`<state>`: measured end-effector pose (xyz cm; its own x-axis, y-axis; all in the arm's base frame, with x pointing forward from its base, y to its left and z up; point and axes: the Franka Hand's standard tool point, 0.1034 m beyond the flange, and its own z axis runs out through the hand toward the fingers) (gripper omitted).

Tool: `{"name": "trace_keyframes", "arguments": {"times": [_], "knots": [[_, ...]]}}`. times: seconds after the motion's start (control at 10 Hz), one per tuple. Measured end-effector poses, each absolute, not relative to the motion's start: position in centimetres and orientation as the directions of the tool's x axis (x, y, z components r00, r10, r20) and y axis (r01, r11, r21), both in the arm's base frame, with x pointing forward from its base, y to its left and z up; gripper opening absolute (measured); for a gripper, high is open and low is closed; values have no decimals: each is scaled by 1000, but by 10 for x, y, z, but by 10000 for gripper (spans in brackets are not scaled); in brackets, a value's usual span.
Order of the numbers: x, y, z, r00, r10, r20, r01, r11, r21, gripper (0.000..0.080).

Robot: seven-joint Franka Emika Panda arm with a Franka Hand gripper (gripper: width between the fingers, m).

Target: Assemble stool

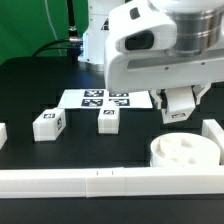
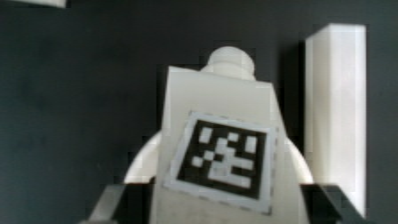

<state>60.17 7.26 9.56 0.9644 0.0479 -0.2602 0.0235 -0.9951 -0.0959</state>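
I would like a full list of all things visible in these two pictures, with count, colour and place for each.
seat: one, white, on the table at the exterior view's right, beside the front rail
loose legs: two, white with tags, in front of the marker board
held leg: one, white with tag, between the jaws
marker board: one, white with black tags, flat mid-table
rails: three pieces seen, white, front edge and both sides
table: one, black
arm: one, white, above the table
jaws: two, greyish, closed on the held leg
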Motion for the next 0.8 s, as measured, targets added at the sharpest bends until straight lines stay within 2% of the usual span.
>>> {"name": "trace_keyframes", "arguments": {"times": [0.2, 0.6, 0.8], "knots": [[609, 77, 116, 987, 46, -157, 32, -995, -92, 324], [625, 76, 110, 984, 20, 175, 36, -996, -85, 324], [634, 91, 114, 928, 131, 350, 151, -988, -29, 324]]}}
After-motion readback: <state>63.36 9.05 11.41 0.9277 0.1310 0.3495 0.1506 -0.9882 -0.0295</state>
